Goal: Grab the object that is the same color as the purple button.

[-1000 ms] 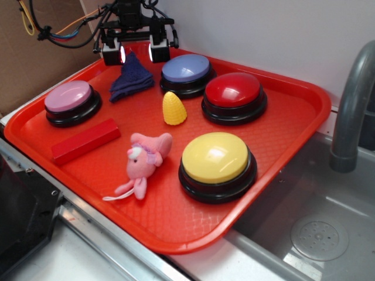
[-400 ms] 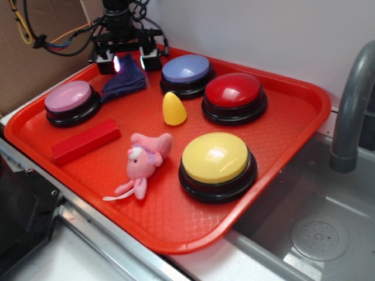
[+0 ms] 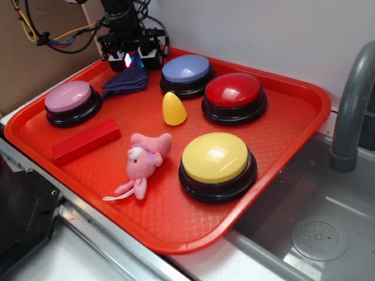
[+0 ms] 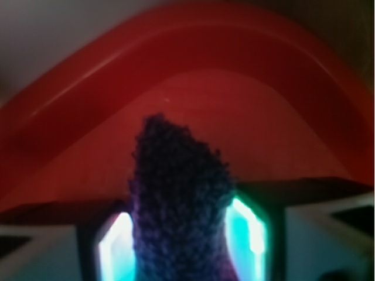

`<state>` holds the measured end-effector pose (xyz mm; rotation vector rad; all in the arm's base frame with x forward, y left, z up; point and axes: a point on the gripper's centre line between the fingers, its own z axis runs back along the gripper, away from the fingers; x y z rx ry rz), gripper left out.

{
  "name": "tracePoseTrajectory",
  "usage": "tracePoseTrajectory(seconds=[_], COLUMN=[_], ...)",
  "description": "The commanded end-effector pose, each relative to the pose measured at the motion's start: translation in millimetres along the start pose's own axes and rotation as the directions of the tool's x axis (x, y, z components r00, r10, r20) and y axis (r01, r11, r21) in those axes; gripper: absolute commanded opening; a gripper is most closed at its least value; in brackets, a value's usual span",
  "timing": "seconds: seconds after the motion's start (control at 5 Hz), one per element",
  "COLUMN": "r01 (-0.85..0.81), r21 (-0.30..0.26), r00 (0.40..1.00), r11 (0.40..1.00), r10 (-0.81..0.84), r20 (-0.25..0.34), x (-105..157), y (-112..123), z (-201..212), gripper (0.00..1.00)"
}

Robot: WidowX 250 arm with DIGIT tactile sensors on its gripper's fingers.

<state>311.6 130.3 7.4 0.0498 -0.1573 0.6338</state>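
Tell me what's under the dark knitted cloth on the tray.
Only the red tray shows around the knitted cloth. The gripper is closing on its top corner; whatever lies beneath the folds is covered.

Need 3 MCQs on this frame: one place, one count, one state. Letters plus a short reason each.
1. The yellow corn toy sits:
A. in front of the purple button
B. on the red block
C. outside the tray

2. Push buttons on the tray:
A. two
B. three
C. four

3. The gripper is:
A. open above the pink plush
B. closing on the purple cloth
C. pressing the red button

Answers:
1 A, corn lies just in front of that button.
2 C, pink, purple, red, yellow domes.
3 B, wrist view shows cloth between both fingers.
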Motion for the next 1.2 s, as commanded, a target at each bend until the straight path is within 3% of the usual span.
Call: tracePoseTrajectory(seconds=[0.0,0.2,0.4,0.6,0.8,1.0], r01=[0.279,0.402,0.503,0.647,0.736,0.719], r21=[0.055,0.036,0.000,-0.067,-0.069,-0.048], r00=[0.955,0.914,0.860,0.752,0.669,0.691], r11=[0.959,0.915,0.864,0.759,0.674,0.694], r10=[-0.272,-0.398,-0.501,-0.651,-0.739,-0.720], r20=[-0.119,-0.074,-0.093,-0.103,-0.078,-0.054], x=[-31,-42,-69,-98,-120,-133], y=[7,-12,-36,-59,-76,-77], z=[82,134,182,207,227,230], gripper=[0.00,0.00,0.00,0.00,0.00,0.00])
